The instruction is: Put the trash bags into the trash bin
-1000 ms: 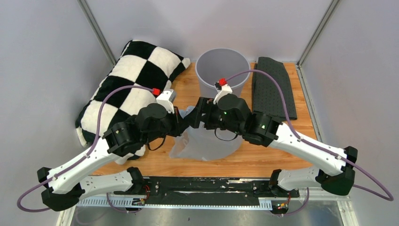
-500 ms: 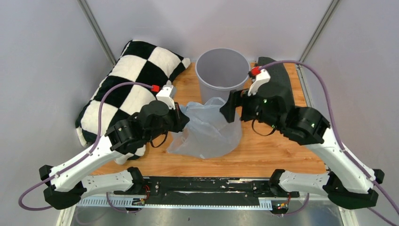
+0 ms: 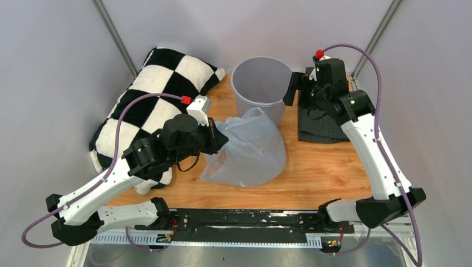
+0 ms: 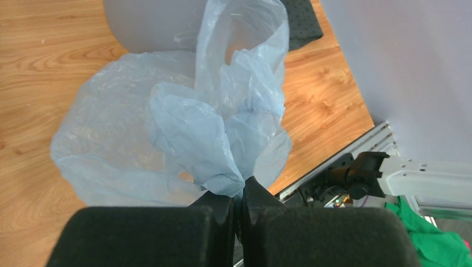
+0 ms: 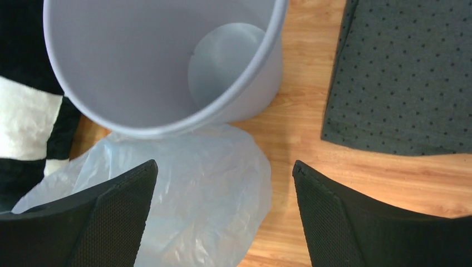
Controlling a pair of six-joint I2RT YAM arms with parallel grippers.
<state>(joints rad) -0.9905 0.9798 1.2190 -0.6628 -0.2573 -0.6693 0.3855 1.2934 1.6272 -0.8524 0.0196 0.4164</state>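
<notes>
The left gripper point(image 4: 240, 192) has its jaws pinched shut on a bunched fold of the crinkly pale-blue translucent plastic bag point(image 3: 247, 150). The bag slumps mid-worktop point(image 3: 323, 172), seemingly touching the round light-grey plastic bin point(image 5: 128, 67) at the far edge. The right gripper point(image 5: 224, 167) hangs by the bin's right rim, jaws wide and empty.

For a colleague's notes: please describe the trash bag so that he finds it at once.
On the wooden table, find the round grey trash bin at the back centre. The trash bag lies crumpled on its near side, pinched by the left gripper. Unlike the checkered pillow and the dark dotted cloth, it is thin, translucent, pale blue plastic.
</notes>
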